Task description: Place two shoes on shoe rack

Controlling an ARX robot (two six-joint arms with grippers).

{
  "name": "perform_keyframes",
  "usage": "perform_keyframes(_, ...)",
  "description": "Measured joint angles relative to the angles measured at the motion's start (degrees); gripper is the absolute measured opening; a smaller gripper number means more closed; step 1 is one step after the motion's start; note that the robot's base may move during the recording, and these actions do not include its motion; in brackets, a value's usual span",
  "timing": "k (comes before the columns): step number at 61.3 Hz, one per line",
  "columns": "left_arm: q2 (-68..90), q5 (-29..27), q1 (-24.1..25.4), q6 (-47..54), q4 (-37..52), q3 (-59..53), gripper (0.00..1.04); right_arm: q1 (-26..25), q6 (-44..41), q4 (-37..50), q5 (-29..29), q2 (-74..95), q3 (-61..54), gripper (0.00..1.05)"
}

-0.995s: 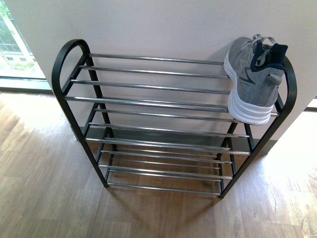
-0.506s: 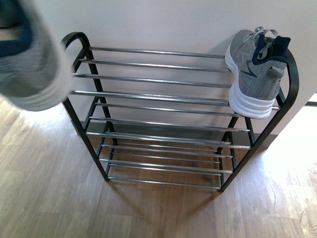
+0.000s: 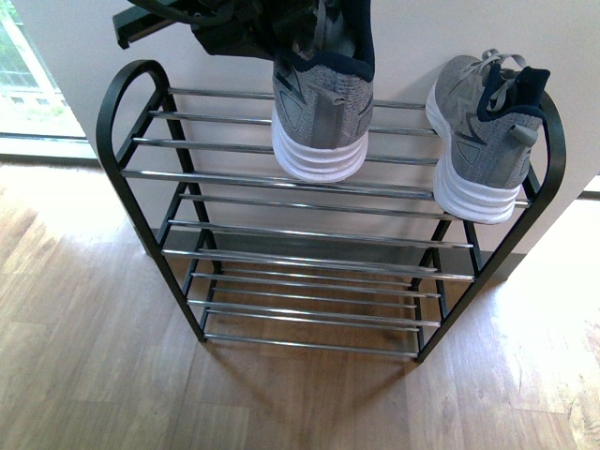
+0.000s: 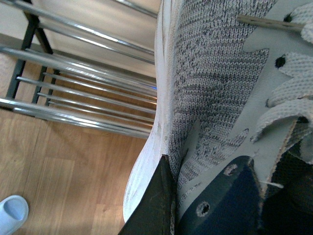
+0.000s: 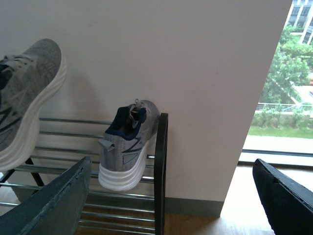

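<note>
The left gripper (image 3: 281, 33) holds a grey sneaker (image 3: 321, 122), heel toward the camera, over the middle of the top tier of the shoe rack (image 3: 139, 67). The second sneaker (image 3: 483, 141) rests at that tier's right end.

The left arm (image 3: 202, 21) is black throughout, with a flat black bar jutting from one side; shadow hides finer detail. The left gripper (image 4: 204, 159) has a dark, scuffed wedge finger with a pointed tip. The right gripper (image 5: 171, 164) has two flat, matte, dark-grey wedge fingers, faintly scratched.
</note>
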Motion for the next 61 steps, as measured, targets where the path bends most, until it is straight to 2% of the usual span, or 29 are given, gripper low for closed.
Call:
perform_keyframes(28,15.9,7.4,-2.7,-0.8,-5.7,14.3,0.02,0.0,0.0,0.0,0.0,0.0,0.0,0.96)
perform_keyframes(61,30.3,10.3,-3.0,-3.2,-11.0,34.2,0.02,0.0,0.0,0.0,0.0,0.0,0.0,0.96)
